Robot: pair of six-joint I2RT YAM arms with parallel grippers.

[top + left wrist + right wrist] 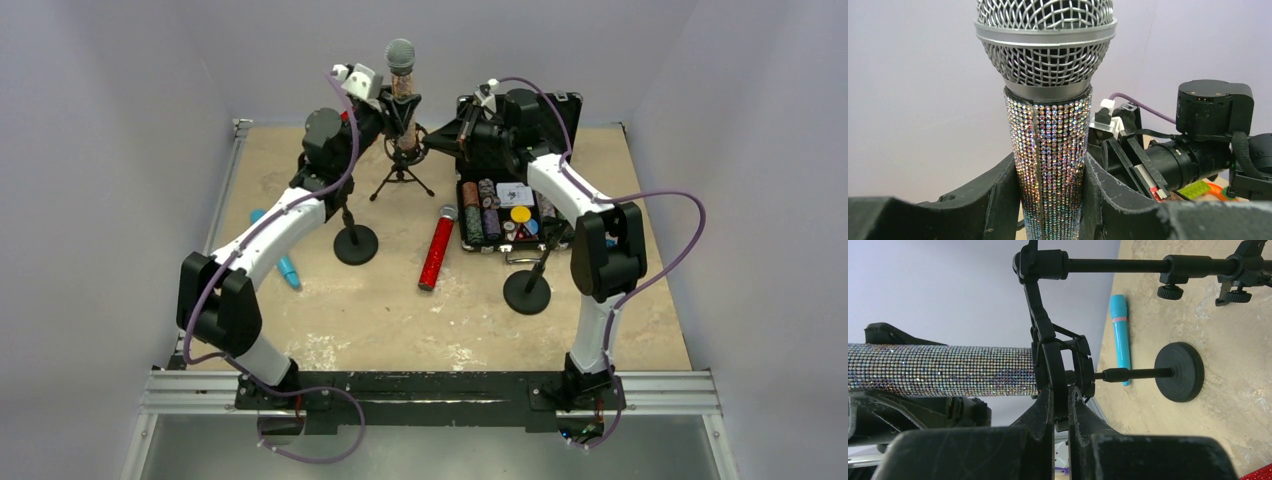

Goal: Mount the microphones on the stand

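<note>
Both arms reach out to the far middle of the table, elbows raised, wrists meeting at the tripod stand from either side. The left gripper comes in from the left, and we see its two fingers pressed against the barrel of the silver-glitter microphone, which it holds upright with the mesh head on top, above the tripod stand. The right gripper comes in from the right with its fingers nearly together, pinching the thin black clip at the top of that stand. The tail of the silver-glitter microphone meets this clip, though we cannot tell whether it is seated. We count three microphones. Apart from the held one, the red-glitter microphone lies flat near the middle of the table, and the light-blue microphone lies flat at the left, partly under the left arm. We count three stands: the tripod stand, one round-base stand beside the left arm and a second round-base stand beside the right arm. One open chip case sits under the right forearm.
</note>
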